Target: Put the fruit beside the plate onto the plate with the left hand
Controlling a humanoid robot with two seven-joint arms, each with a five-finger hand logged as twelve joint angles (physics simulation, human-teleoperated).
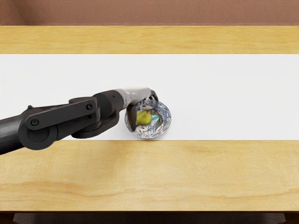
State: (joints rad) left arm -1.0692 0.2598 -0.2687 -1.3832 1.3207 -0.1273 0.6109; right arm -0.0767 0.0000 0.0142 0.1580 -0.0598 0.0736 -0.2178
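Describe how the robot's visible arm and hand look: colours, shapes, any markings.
Only the left arm shows. Its links are glossy dark grey to black, thick and rounded, with disc-shaped joint housings carrying small round bolt heads. Toward the wrist it narrows into a lighter, silver-grey cylinder. The left hand has dark fingers. No cables, labels or markings are visible.

fruit (144, 117) over plate (165, 116), in left robot hand (139, 107); plate on table (149, 177)
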